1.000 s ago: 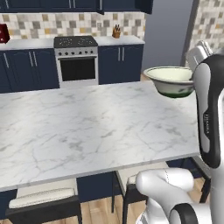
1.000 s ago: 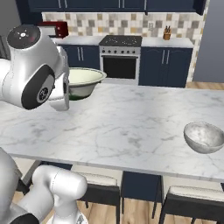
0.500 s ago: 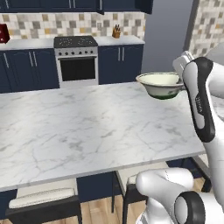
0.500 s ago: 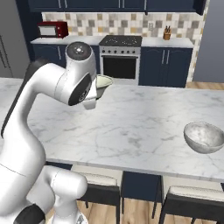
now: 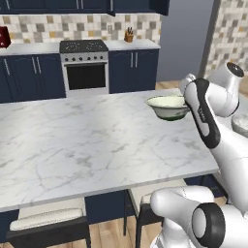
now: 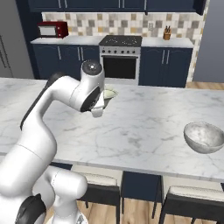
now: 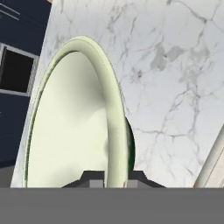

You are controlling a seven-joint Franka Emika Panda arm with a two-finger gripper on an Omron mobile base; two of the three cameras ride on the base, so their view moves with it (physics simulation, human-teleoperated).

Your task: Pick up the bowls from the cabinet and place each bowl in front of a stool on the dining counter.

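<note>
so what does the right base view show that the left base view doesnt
The right base view alone gives the whole grey marbled bowl resting on the dining counter, plus a red microwave on the back worktop. The left base view alone gives a clear side look at the cream and green bowl, carried above the counter; in the right base view the arm hides most of it. Both share the marble counter, the oven, the knife block and stools tucked under the near edge.
</note>
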